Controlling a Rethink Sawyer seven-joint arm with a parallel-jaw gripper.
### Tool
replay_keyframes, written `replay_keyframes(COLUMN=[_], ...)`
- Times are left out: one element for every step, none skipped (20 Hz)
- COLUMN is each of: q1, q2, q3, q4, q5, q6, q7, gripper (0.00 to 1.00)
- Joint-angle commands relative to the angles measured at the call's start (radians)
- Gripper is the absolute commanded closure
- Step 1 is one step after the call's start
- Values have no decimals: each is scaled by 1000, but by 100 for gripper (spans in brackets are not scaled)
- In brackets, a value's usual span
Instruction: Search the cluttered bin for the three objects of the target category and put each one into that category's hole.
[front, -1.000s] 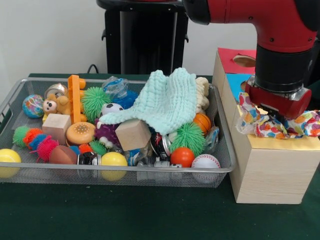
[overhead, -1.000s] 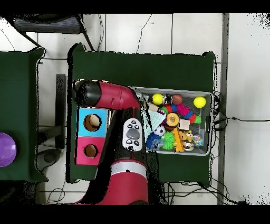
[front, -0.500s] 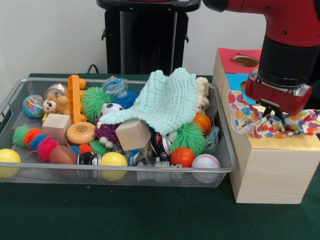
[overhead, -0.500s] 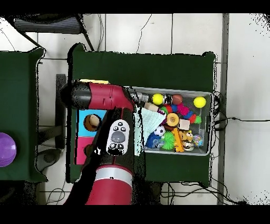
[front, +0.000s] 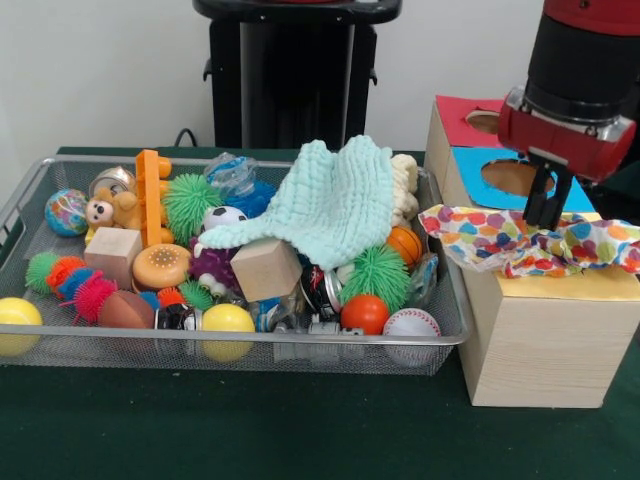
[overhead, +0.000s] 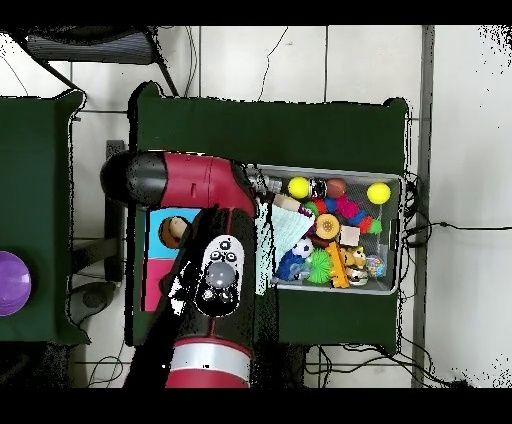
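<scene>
the silver wire-mesh bin (front: 30, 195) at the left of the green table is unchanged from a second ago — pale mint knitted cloth (front: 335, 205) draped over the pile towards its right end, wooden cube (front: 265, 268) just below that cloth, orange ball (front: 365, 313) and baseball (front: 411, 323) against the front rim near the right corner.

the change is at the right. the multicoloured polka-dot cloth (front: 520, 240), which a second ago was bunched directly under the arm, now lies spread across the front of the pale wooden sorting box (front: 535, 340), over its yellow panel, one end hanging towards the bin. the red and black gripper (front: 547, 205) has risen; its black fingers (front: 540, 200) point down at the cloth's back edge, close together. whether they still pinch a fold or have let go, i cannot tell.

the blue panel's hole (front: 512, 176) and the red panel's hole (front: 487, 121) stand clear behind the cloth. my judgement: the cloth sits on the box top rather than down a hole, so this drop is not finished — it may need pushing in.
</scene>
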Motion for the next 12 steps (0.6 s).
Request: replay_keyframes(q1=[-50,-51,-54,-56,-57,-58,-60,-62,-66,-71,-79,-90], q2=[-72,-78,-79,-81,-84,-83,-85,-86,-86,-88,-93,-98], q3=[54,59,66,72,76,80,85,91,103,117,140,166], q4=[157,165,171,177,181,186,191,195,206,221,245,273], q5=[25,28,32,36,38,41,46,51,64,78,104,132], q6=[105,100,92,85,82,75,60,45,16,-18,-51,-95], q7=[74,72,72,71,73,75,77,78,83,89,93,96], gripper=[100,100,100,100,100,100,100,100,100,100,100,100])
